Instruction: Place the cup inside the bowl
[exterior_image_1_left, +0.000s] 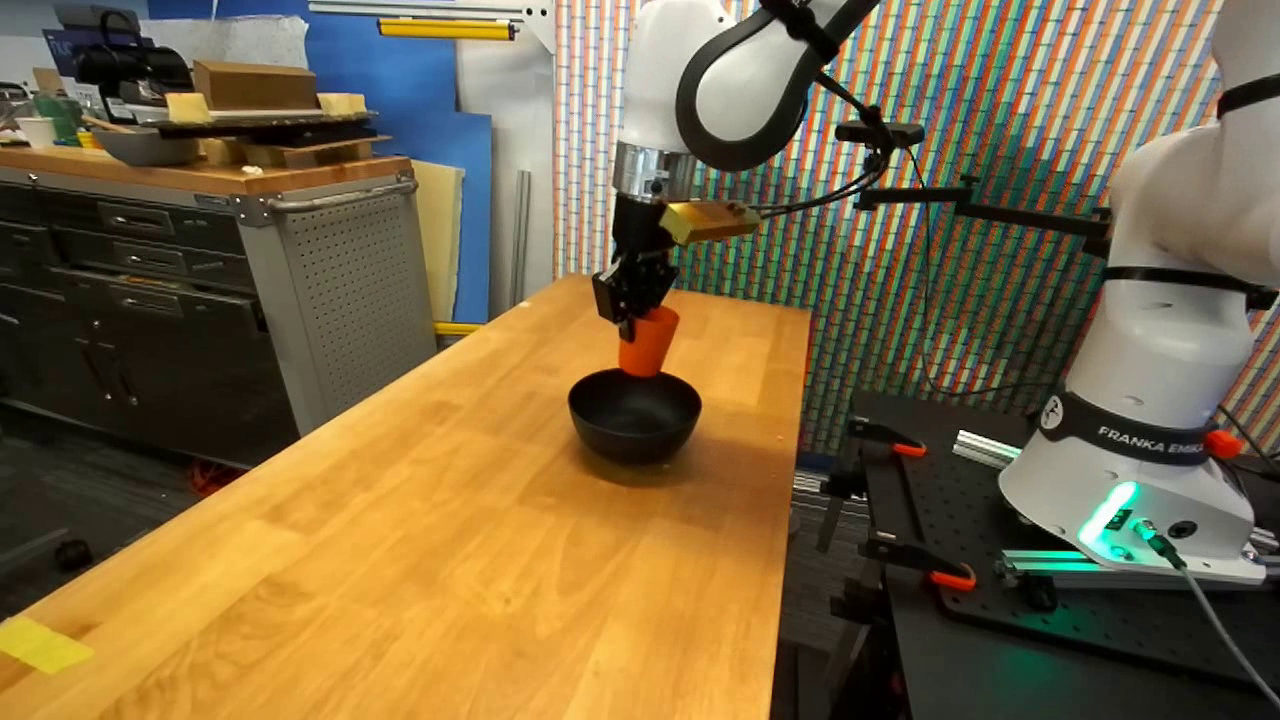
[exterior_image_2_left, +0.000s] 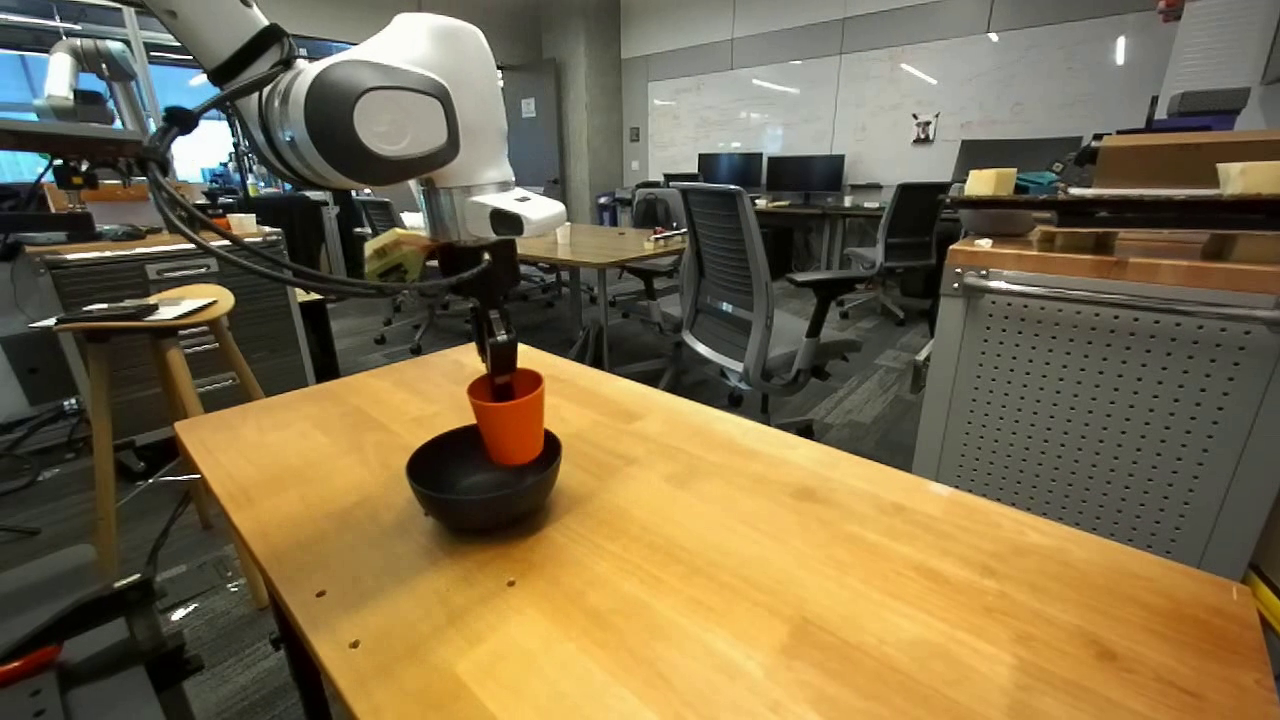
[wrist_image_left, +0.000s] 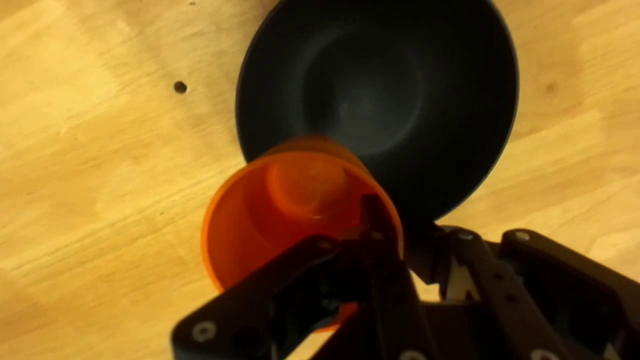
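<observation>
Cup (exterior_image_1_left: 650, 345): plain orange-red. Bowl (exterior_image_1_left: 636, 440): black. Both mid-frame in an exterior view. Tabletop (exterior_image_1_left: 500, 560): honey-yellow wood grain. Tape (exterior_image_1_left: 45, 645), lower left: yellow. Backdrop (exterior_image_1_left: 1000, 90), upper right: narrow vertical stripes, red, orange, white, blue-green. Arm base (exterior_image_1_left: 1060, 490), lower right: white; band (exterior_image_1_left: 1120, 432) black, white-lettered; light (exterior_image_1_left: 1108, 512) bright green. Cabinet side (exterior_image_1_left: 350, 290), left: grey, rows of dark dots. Gripper (wrist_image_left: 399, 220), bottom of wrist view: black, pale screw heads.

Robotics lab, robot arm (exterior_image_1_left: 1160, 340), whiteboard (exterior_image_2_left: 890, 115), monitors (exterior_image_2_left: 806, 173), office chairs (exterior_image_2_left: 728, 270)
</observation>
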